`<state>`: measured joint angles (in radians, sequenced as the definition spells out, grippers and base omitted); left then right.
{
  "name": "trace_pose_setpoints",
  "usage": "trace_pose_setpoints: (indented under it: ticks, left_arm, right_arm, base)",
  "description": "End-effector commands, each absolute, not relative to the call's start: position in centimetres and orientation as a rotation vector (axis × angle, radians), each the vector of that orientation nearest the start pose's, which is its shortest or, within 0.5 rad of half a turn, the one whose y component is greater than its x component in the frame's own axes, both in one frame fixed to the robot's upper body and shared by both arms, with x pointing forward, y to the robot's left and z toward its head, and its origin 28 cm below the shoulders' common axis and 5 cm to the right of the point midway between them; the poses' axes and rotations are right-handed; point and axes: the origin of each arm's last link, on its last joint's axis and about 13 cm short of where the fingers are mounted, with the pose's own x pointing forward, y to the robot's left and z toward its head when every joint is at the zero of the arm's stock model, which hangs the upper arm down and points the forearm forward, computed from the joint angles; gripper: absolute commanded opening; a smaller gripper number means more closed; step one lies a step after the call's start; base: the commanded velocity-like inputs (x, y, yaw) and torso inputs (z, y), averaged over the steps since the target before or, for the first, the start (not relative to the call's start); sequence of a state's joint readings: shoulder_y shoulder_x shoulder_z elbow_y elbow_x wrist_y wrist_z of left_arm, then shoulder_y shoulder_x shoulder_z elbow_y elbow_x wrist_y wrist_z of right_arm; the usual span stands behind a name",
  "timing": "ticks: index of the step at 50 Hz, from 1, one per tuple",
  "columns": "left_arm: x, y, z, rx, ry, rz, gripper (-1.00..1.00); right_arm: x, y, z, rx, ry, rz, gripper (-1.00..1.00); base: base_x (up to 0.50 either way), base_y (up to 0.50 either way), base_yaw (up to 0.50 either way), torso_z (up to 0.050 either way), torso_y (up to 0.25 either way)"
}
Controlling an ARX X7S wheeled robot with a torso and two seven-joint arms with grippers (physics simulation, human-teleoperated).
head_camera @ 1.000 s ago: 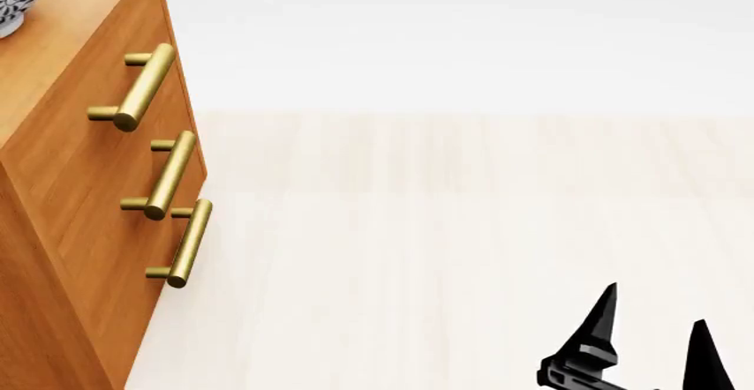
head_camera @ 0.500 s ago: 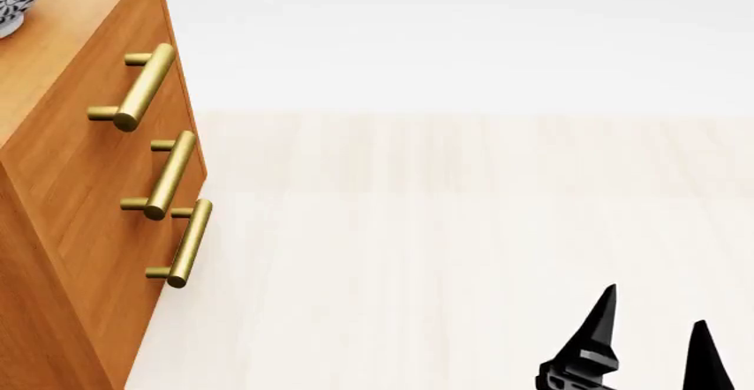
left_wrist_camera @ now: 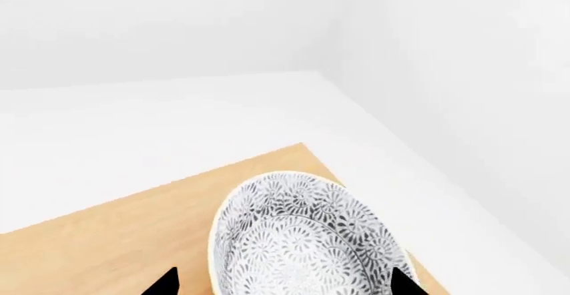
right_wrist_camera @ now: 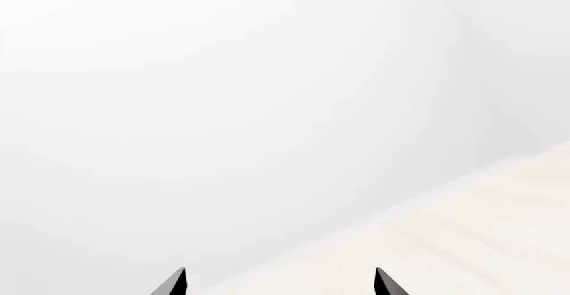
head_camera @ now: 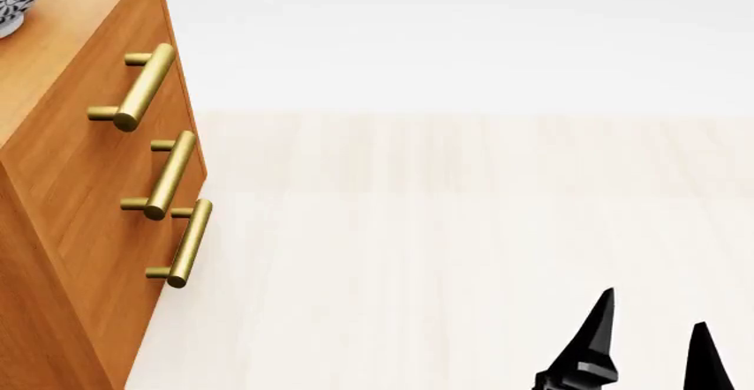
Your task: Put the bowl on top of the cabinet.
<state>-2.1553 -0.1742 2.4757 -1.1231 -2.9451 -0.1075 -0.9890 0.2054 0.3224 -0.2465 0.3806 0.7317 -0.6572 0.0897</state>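
At the lower right of my head view the right gripper (head_camera: 648,341) idles over bare floor, tips apart and empty. My left gripper (left_wrist_camera: 280,283) is the near one: its spread tips flank the bowl (left_wrist_camera: 308,241) without visibly gripping it. The bowl sits on the cabinet (head_camera: 83,187) top near a corner, at that view's upper left, so I judge only a clear retreat remains.

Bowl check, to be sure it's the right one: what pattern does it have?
The bowl has a dense dark grey floral pattern on white, clearest in the left wrist view.

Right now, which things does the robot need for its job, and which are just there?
Needed for the job:
- deep round white bowl with dark grey flowers
- orange-brown wooden cabinet
- left gripper, open around the bowl

Just there:
- right gripper, open and empty
- pale wooden floor
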Motion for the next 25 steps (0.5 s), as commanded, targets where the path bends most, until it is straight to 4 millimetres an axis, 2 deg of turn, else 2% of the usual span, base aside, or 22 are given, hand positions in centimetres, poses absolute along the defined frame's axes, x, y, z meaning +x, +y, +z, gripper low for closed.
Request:
trace_pose_setpoints:
  ticks: [1,15,25]
  left_arm:
    - [37.9,20.2,44.9,-0.36,0.066,0.751,1.0]
    - [36.1,17.7,44.8,-0.233,-0.005,0.679,1.0]
    - [34.8,16.2,44.1,-0.149,-0.037,0.62,1.0]
  right_arm:
    - [24.7,-16.1,2.7,0.369,-0.396,-0.136,1.0]
    - [24.5,-16.0,2.8,0.368,-0.4,-0.128,1.0]
    - [24.3,-16.0,2.9,0.366,-0.407,-0.127,1.0]
  base:
    - [0.0,0.0,0.0,0.0,0.0]
    - [0.0,0.0,0.0,0.0,0.0]
    - [0.0,0.0,0.0,0.0,0.0]
